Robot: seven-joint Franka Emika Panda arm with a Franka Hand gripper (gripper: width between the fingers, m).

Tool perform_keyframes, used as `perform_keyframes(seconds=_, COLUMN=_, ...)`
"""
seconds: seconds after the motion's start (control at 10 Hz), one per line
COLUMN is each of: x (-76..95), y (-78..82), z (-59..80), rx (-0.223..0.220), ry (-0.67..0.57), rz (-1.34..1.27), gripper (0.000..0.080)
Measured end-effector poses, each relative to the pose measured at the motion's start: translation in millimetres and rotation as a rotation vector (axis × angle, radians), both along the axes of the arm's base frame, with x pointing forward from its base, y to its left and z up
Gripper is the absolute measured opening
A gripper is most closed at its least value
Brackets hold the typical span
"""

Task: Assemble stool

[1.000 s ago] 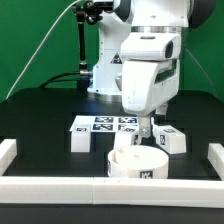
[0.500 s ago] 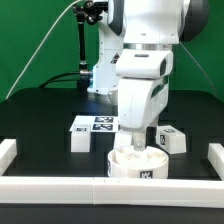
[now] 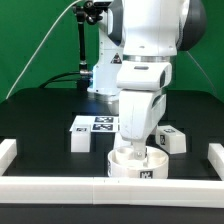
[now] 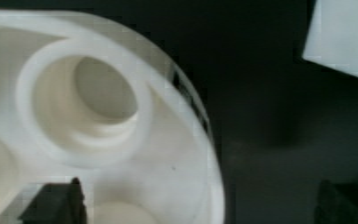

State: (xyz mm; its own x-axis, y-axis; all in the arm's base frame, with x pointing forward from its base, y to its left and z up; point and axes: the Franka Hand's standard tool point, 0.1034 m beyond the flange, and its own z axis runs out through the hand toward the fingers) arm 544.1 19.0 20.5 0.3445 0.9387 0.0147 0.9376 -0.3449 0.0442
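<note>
A black bench [image 3: 40, 125] is fenced by white rails [image 3: 60, 184], with a green curtain [image 3: 30, 50] behind. The round seat [image 3: 140, 167] lies by the front rail. The pincer [image 3: 136, 150] is released, its fingers [image 4: 55, 200] straddling the seat's rim.

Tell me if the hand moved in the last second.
Yes. Against the marker board, the hand dropped toward the seat, shifting to the exterior view's left.

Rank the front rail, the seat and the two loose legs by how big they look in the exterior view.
1. Front rail, spanning the frame.
2. Seat.
3. Right leg, then left leg, named by that view's sides: the right one looks bigger.
</note>
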Motion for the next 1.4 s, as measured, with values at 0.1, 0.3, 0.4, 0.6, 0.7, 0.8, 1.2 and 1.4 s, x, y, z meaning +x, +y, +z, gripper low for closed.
perform_keyframes(seconds=0.1, x=0.1, y=-0.7, z=0.1, rx=0.0, ry=0.0, rz=-0.006, gripper=0.054)
perform_keyframes(seconds=0.3, x=-0.1, y=-0.6, z=-0.1, rx=0.0, ry=0.0, rz=-0.006, gripper=0.0265)
perform_keyframes(seconds=0.4, x=-0.1, y=-0.6, z=-0.1, rx=0.0, ry=0.0, rz=-0.006, gripper=0.0265)
perform_keyframes(seconds=0.6, x=-0.3, y=-0.6, z=-0.2, rx=0.0, ry=0.001, rz=-0.006, gripper=0.0029)
perform_keyframes(seconds=0.7, x=-0.5, y=-0.6, z=-0.4, rx=0.0, ry=0.001, rz=-0.006, gripper=0.0029)
perform_keyframes(seconds=0.8, x=-0.7, y=-0.6, z=-0.6, rx=0.0, ry=0.002, rz=-0.006, gripper=0.0027)
perform_keyframes(seconds=1.2, x=-0.9, y=0.2, z=-0.9, rx=0.0, ry=0.002, rz=-0.004, gripper=0.0027)
perform_keyframes(seconds=1.4, x=10.1, y=23.2, z=0.1, rx=0.01, ry=0.002, rz=-0.002, gripper=0.0027)
